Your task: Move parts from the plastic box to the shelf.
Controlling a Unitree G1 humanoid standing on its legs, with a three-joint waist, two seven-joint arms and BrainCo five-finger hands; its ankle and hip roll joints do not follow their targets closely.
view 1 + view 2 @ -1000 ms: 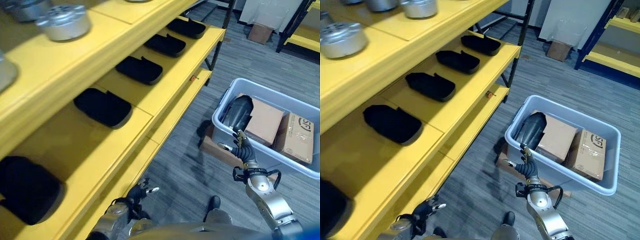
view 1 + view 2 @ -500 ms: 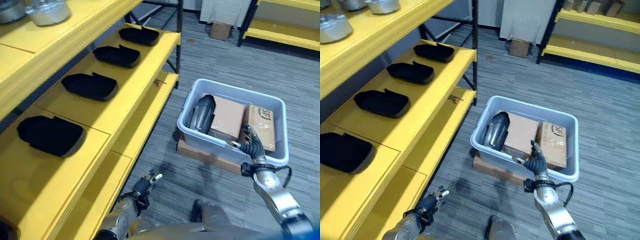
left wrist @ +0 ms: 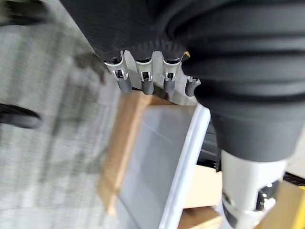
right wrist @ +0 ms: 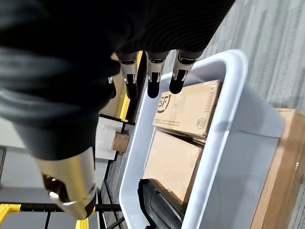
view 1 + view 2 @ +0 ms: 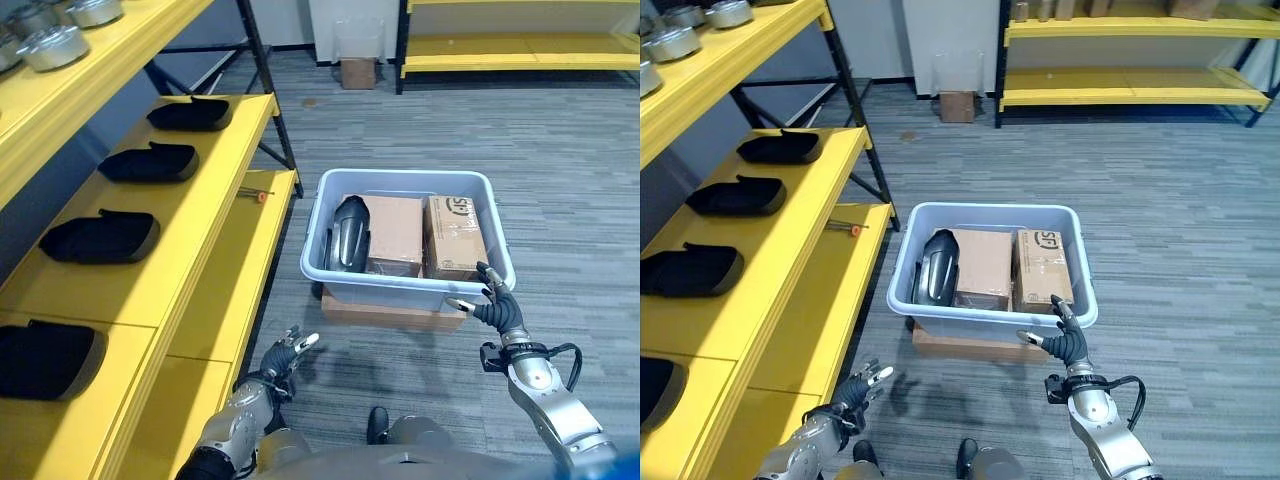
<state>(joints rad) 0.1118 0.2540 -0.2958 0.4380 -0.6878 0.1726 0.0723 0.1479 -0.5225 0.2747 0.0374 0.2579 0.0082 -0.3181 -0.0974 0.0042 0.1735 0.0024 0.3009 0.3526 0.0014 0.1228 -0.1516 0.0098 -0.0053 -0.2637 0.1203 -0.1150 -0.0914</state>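
A pale grey plastic box (image 5: 408, 291) stands on a flat cardboard piece (image 5: 392, 312) on the floor. Inside it lie a black curved part (image 5: 349, 233) at the left and two cardboard cartons (image 5: 394, 233) (image 5: 455, 235). My right hand (image 5: 497, 309) hovers open by the box's near right corner, holding nothing; its fingers (image 4: 151, 85) point over the rim. My left hand (image 5: 283, 355) hangs open and empty low over the floor beside the yellow shelf (image 5: 200, 190). Several black parts (image 5: 101, 237) lie in a row on that shelf.
Silver round parts (image 5: 55, 45) sit on the upper shelf level. A small orange-tipped tool (image 5: 254, 195) lies on the lower shelf ledge. A black shelf post (image 5: 266, 95) rises behind it. A second yellow rack (image 5: 520, 55) and a small carton (image 5: 356, 72) stand at the far wall.
The camera has swung round, so the box now lies straight ahead and the shelf runs along the left. My right hand stays by the box's near edge; both hands remain open.
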